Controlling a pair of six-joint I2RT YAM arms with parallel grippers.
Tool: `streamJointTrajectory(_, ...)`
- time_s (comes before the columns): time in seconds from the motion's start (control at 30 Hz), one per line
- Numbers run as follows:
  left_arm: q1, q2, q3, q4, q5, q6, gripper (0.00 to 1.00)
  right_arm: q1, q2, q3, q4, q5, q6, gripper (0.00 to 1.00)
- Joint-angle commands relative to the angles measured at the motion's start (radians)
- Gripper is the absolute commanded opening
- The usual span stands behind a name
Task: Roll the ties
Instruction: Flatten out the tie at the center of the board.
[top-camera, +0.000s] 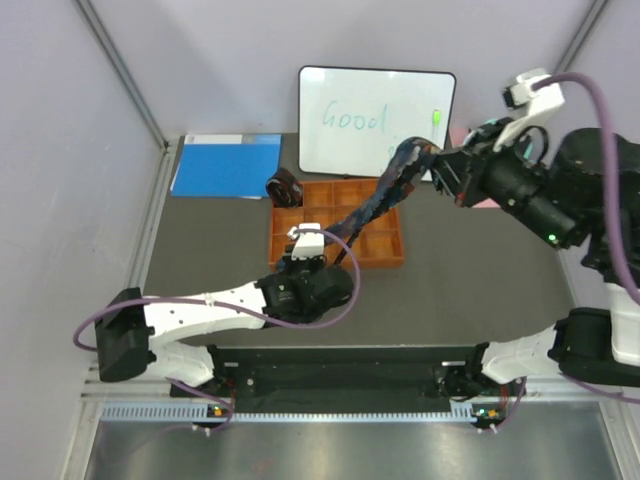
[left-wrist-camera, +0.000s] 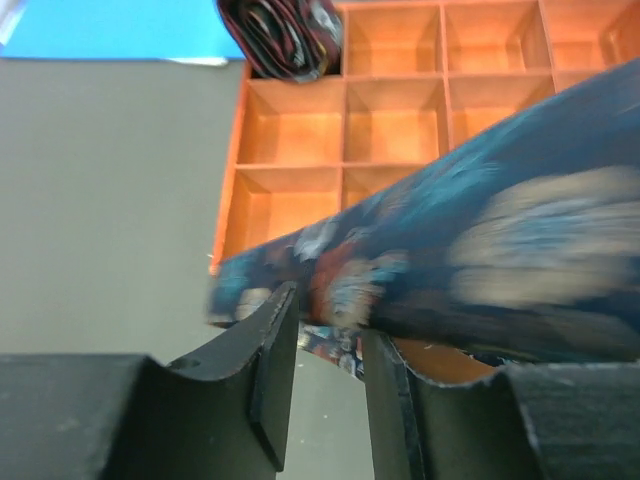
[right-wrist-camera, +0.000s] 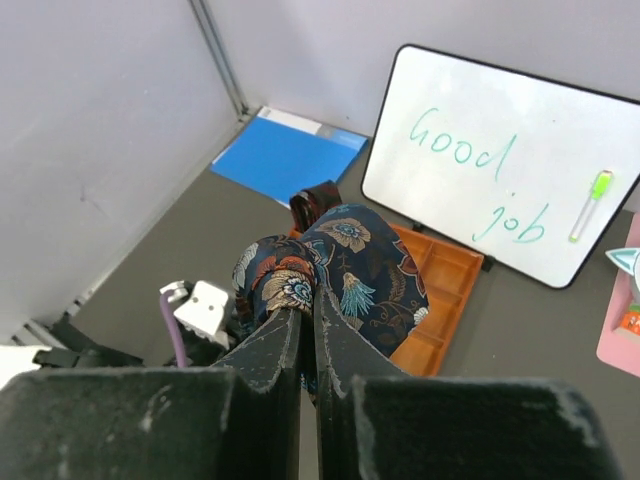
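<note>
Right pincer (right-wrist-camera: 308, 315) is raised off the table, fingers pressed together and pinching one end of the dark navy fabric necktie with multicolour floral print (top-camera: 375, 200). The fabric bunches into a wad just beyond its fingertips. From there the navy necktie runs down as a taut strip, over the orange plastic compartment tray (top-camera: 380, 262), to the left pincer (left-wrist-camera: 330, 310).

Left pincer hovers above the tray's near-left corner. Its fingers (left-wrist-camera: 275, 350) stand part-way apart, and the necktie's other end lies across their tips with a bit of print showing in the gap. I cannot tell whether the pads actually press it (the wrist view is blurred there).

The second tie, a dark brown-maroon fabric coil (left-wrist-camera: 280, 35), is already rolled. It sits ahead of the left pincer at the tray's far-left corner. Whether it is fully inside that compartment is unclear.

Beyond the right pincer a white rectangular whiteboard (right-wrist-camera: 500, 160) reads "Good job" in green, with a green marker (right-wrist-camera: 592, 205) on it. A blue flat folder (top-camera: 225, 165) lies far ahead and left of the left pincer, on the dark grey table mat (top-camera: 220, 250).
</note>
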Motion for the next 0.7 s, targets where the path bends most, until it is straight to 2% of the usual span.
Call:
streamJointTrajectory(0.0, 0.037, -0.060, -0.059, 0.166, 0.134, 0.080, 0.37, -0.009, -0.067, 0.057, 0.055, 0.004, -0.003, 0.00)
streamJointTrajectory(0.27, 0.135, -0.247, -0.220, 0.083, 0.221, 0.022, 0.35, -0.007, -0.127, 0.054, 0.010, 0.085, 0.009, 0.00)
streamJointTrajectory(0.4, 0.157, -0.342, -0.312, 0.142, 0.315, 0.039, 0.37, -0.007, -0.122, 0.054, 0.007, 0.076, 0.009, 0.00)
streamJointTrajectory(0.47, 0.157, -0.370, -0.331, 0.143, 0.327, 0.019, 0.38, -0.007, -0.118, 0.049, 0.007, 0.079, 0.010, 0.00)
streamJointTrajectory(0.67, 0.161, -0.404, -0.308, -0.015, 0.298, -0.060, 0.44, -0.007, -0.118, 0.050, -0.023, 0.128, 0.018, 0.00)
